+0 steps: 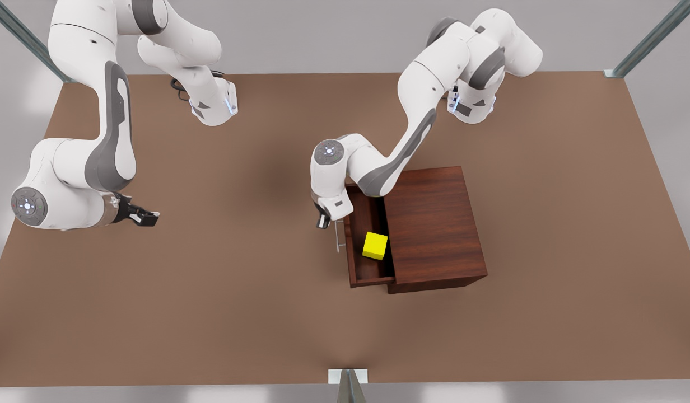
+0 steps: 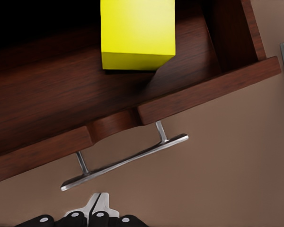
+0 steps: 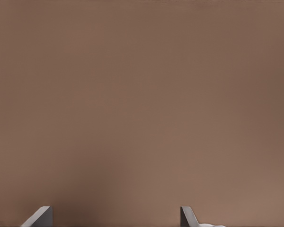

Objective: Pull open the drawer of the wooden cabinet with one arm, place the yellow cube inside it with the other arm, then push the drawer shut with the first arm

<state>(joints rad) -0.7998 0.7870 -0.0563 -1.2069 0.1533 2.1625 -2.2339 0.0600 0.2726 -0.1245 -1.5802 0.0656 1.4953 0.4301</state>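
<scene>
Now left gripper (image 1: 322,221) closed beside the drawer (image 1: 353,257) handle (image 2: 125,162), right gripper (image 1: 146,216) open, well apart.

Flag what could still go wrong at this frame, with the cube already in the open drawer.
1. The left gripper sits shut just off the handle, not touching it; a push meeting the thin bar off-centre could slip past.
2. The yellow cube lies in the drawer close to the wooden cabinet opening; a fast shove could slide it about, though it looks low enough to clear.
3. The right gripper waits open, far off over the table, little risk.
</scene>
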